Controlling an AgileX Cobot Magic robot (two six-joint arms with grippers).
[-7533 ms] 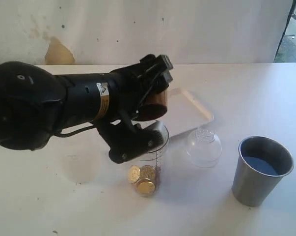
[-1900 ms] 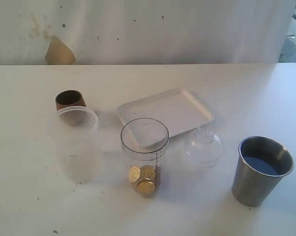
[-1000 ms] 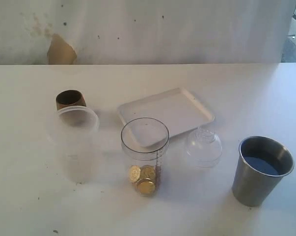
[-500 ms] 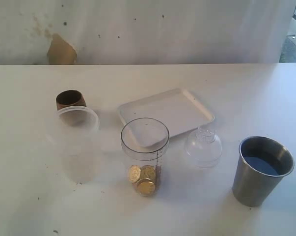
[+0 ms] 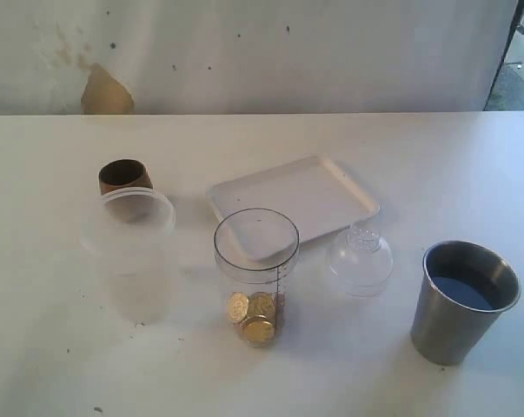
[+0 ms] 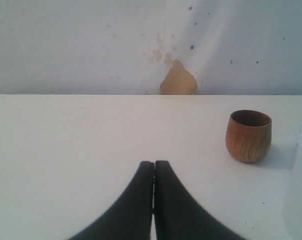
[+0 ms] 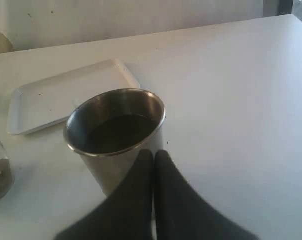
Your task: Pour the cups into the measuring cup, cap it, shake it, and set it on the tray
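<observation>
The clear measuring cup (image 5: 256,274) stands upright mid-table with gold coins at its bottom. Behind it lies the white tray (image 5: 292,200), which shows too in the right wrist view (image 7: 65,95). The brown wooden cup (image 5: 124,177) stands upright at the left, also in the left wrist view (image 6: 248,136). The steel tumbler (image 5: 462,301) stands at the right with a dark filling. My left gripper (image 6: 154,164) is shut and empty, away from the wooden cup. My right gripper (image 7: 154,153) is shut, its tips just in front of the tumbler (image 7: 118,137). Neither arm shows in the exterior view.
A frosted translucent plastic cup (image 5: 133,252) stands in front of the wooden cup. A clear domed lid (image 5: 360,259) rests on the table between measuring cup and tumbler. A brown patch (image 5: 105,91) marks the back wall.
The left arm, which held the wooden cup tilted over the measuring cup, has left the exterior view; the wooden cup now stands at the left. Over the last second only the left gripper moved, slowly.
</observation>
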